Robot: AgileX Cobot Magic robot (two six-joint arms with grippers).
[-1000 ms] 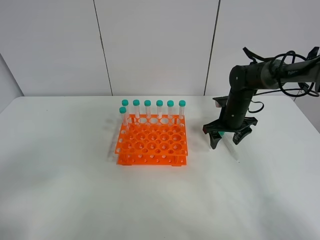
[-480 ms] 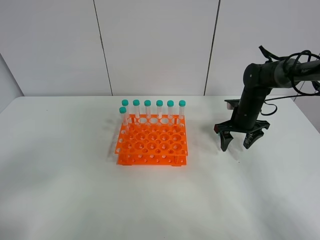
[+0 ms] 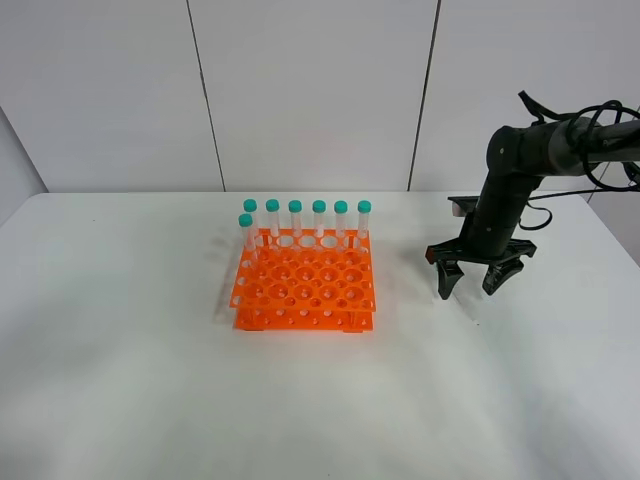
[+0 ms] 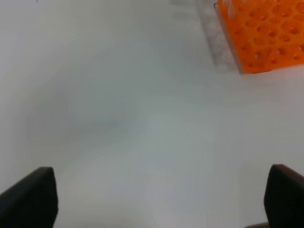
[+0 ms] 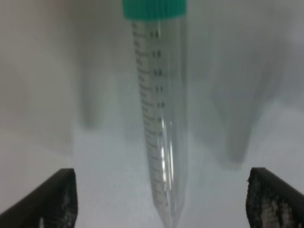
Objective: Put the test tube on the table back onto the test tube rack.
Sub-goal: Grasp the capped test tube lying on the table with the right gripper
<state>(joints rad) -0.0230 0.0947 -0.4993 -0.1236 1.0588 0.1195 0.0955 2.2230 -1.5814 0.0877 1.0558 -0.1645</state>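
My right pincer (image 3: 471, 287), jaws apart astride the test tube (image 5: 159, 118); cap cropped, tube indistinct from the high camera.

Looks like a lab bench setup to me: a big white table (image 3: 150, 380) against plain pale wall panels (image 3: 310, 90), with a black robot arm (image 3: 508, 185) over it. There's an orange test tube rack (image 3: 304, 292) holding teal-capped tubes (image 3: 319, 218), and the loose test tube (image 5: 159, 133) has printed graduation marks.

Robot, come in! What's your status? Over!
Left claw open. Right claw open, straddling the test tube, flat on the table. Nothing in the way. Over.
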